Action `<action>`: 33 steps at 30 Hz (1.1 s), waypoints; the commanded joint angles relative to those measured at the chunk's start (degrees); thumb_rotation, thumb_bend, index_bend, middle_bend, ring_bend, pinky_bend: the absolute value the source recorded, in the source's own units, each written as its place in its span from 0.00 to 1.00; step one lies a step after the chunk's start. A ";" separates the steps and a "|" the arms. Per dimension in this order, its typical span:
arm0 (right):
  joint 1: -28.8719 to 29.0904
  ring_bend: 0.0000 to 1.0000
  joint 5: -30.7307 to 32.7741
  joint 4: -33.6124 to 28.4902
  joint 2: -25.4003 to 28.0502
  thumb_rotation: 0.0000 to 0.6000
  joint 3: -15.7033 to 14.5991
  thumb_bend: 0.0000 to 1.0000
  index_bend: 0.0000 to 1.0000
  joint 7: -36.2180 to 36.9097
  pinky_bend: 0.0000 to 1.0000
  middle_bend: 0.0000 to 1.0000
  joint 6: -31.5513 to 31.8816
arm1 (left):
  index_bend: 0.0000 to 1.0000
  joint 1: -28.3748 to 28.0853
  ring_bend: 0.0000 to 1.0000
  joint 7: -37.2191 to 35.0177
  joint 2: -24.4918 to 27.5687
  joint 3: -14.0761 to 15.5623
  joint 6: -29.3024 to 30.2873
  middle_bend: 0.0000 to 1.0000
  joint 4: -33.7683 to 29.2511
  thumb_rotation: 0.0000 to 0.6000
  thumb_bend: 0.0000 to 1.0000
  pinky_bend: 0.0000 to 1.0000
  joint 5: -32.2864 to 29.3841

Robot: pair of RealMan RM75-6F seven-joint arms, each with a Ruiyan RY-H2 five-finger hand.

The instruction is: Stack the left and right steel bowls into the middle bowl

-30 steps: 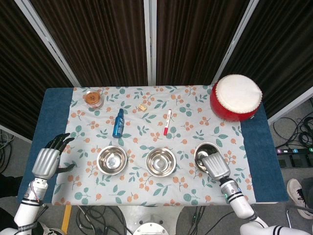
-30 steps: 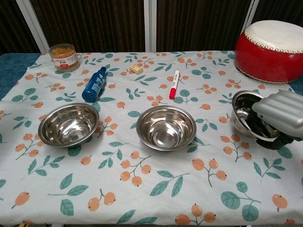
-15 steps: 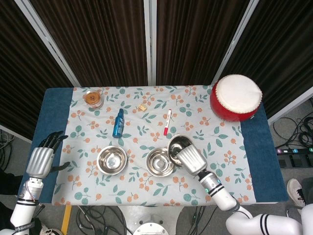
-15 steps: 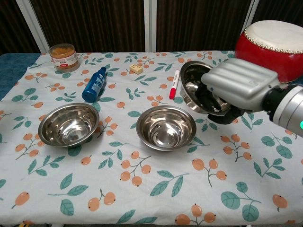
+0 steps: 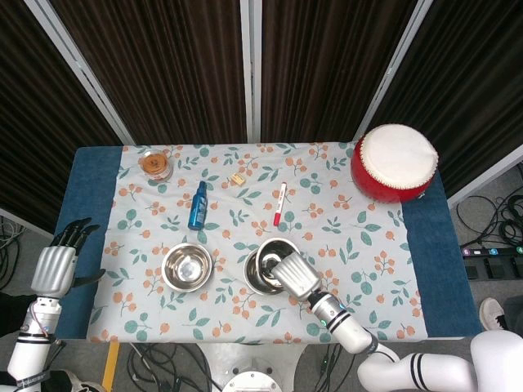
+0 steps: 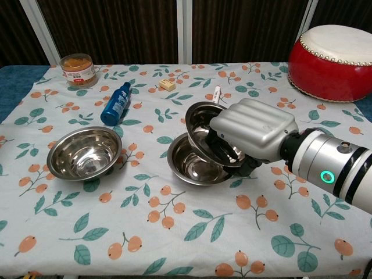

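My right hand (image 6: 253,132) (image 5: 294,276) grips the right steel bowl (image 6: 204,128) (image 5: 269,261), tilted, directly over the middle bowl (image 6: 189,165) (image 5: 255,282). The held bowl's lower rim sits just inside the middle bowl; whether they touch I cannot tell. At the table's left half the left steel bowl (image 6: 84,153) (image 5: 187,266) rests upright. Over the table's left edge, my left hand (image 5: 55,265) hangs with fingers spread and holds nothing; it shows only in the head view.
A blue bottle (image 6: 116,103) lies behind the left bowl. A jar (image 6: 79,70) stands at the back left, and a small block (image 6: 167,85) and a marker (image 5: 279,203) lie at mid-back. A red drum (image 6: 332,54) fills the back right corner.
My right hand carried the right bowl leftward from the table's right side and lifted it over the middle bowl. My left hand drifted further left, over the table's left edge.
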 commanded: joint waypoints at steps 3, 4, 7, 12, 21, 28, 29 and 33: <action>1.50 0.38 -1.78 -1.60 2.06 1.00 -0.35 0.00 0.39 2.60 0.43 0.45 -1.57 | 0.23 -0.19 0.13 -0.47 0.16 -0.33 0.15 0.22 0.10 1.00 0.12 0.26 0.21; 1.66 0.32 -1.45 -2.04 2.46 1.00 -0.41 0.00 0.33 2.73 0.39 0.42 -1.99 | 0.23 -0.24 0.13 -0.53 0.19 -0.39 0.16 0.22 0.07 1.00 0.12 0.26 0.24; 2.18 0.21 0.13 -3.58 3.64 1.00 -0.33 0.00 0.22 2.66 0.30 0.32 -3.10 | 0.24 -0.34 0.13 -0.53 0.24 -0.46 0.24 0.22 -0.07 1.00 0.12 0.26 0.44; 1.92 0.16 -0.37 -7.00 6.00 1.00 -0.03 0.00 0.17 1.66 0.26 0.28 -0.57 | 0.23 -0.38 0.13 -0.11 0.30 -0.51 0.43 0.22 -0.43 1.00 0.12 0.26 0.66; -2.75 0.16 0.25 -17.84 16.44 1.00 0.31 0.00 0.17 -2.06 0.26 0.27 8.99 | 0.23 -1.33 0.13 2.16 0.59 0.74 -0.44 0.22 -2.27 1.00 0.13 0.26 2.97; -6.98 0.13 2.77 -18.62 21.71 1.00 2.16 0.00 0.17 4.70 0.26 0.26 14.90 | 0.23 -3.42 0.13 6.84 -0.04 3.73 -3.01 0.22 -5.28 1.00 0.13 0.26 7.85; -7.37 0.13 2.83 -18.41 22.31 1.00 2.35 0.00 0.17 5.77 0.26 0.26 15.33 | 0.23 -3.76 0.13 7.63 -0.32 4.03 -3.38 0.22 -5.71 1.00 0.13 0.26 8.47; -8.93 0.13 1.72 -17.44 24.59 1.00 2.93 0.00 0.17 10.38 0.25 0.27 17.25 | 0.24 -5.30 0.13 10.90 -1.51 5.62 -6.14 0.22 -7.29 1.00 0.13 0.26 10.44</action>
